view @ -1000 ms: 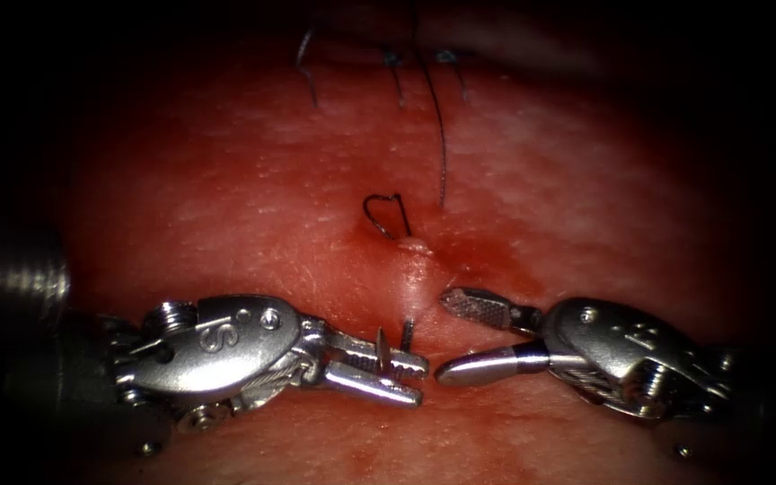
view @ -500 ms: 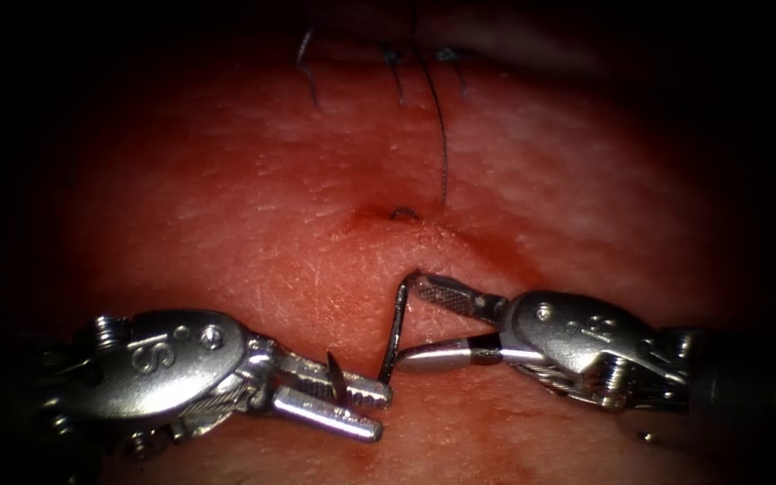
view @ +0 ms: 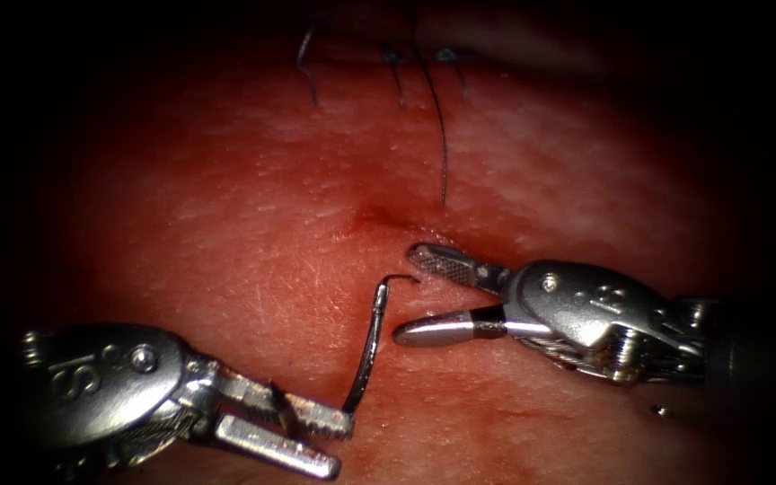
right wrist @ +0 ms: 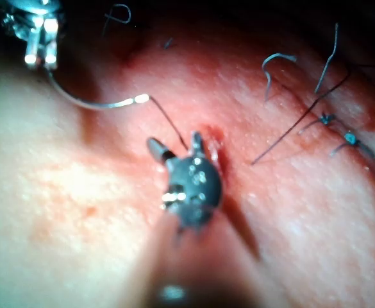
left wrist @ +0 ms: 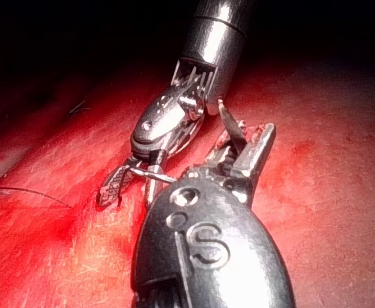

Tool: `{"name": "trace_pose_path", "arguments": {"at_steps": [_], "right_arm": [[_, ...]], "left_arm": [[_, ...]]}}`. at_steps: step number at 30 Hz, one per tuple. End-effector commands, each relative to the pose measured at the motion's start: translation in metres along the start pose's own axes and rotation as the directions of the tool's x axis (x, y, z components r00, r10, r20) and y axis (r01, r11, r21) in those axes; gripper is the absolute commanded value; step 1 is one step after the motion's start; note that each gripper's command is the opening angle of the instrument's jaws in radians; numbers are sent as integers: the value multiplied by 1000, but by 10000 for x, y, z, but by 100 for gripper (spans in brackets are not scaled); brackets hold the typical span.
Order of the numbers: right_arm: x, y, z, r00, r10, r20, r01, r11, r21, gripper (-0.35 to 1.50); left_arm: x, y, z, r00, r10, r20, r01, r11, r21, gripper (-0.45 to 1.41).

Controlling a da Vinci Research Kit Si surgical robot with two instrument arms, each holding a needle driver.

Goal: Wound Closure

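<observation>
Steel curved needle (view: 366, 346), left pincer (view: 316, 436)-held

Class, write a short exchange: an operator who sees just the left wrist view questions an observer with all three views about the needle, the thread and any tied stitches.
Operator: I see the right tool open and empty. Is the needle out?
Observer: Yes. In the endoscope view the needle stands clear of the tissue. The left tool grips it near the end away from the thread.
Operator: Where does the thread go?
Observer: In the right wrist view the thread runs from the needle's free end down to the tissue beside the right tool.
Operator: Any stitches?
Observer: Two blue-knotted stitches lie beyond it.
</observation>
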Motion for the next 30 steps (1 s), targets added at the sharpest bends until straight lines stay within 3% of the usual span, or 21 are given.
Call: {"name": "trace_pose_path", "arguments": {"at_steps": [1,8,11,17,25,30], "right_arm": [[-11,4,15,1000,-7,14,7,1000,4,81],[-55,10,37,997,-7,77,6,1000,8,59],[-88,22,34,992,29,121,-29,1000,-6,54],[-126,33,29,985,71,156,-69,997,-19,51],[-128,32,20,983,91,156,-89,996,-20,33],[-120,30,20,982,123,140,-121,992,-21,33]], "left_arm": [[-4,-3,6,1000,4,0,-4,1000,0,-45],[-2,-3,3,1000,20,1,-20,1000,10,-45],[2,-2,-1,1000,23,1,-23,1000,16,-45],[3,-3,-2,999,33,2,-33,999,24,-45],[9,-13,-15,992,125,24,-127,986,107,-45],[19,-15,-27,964,252,87,-265,943,201,-45]]}}
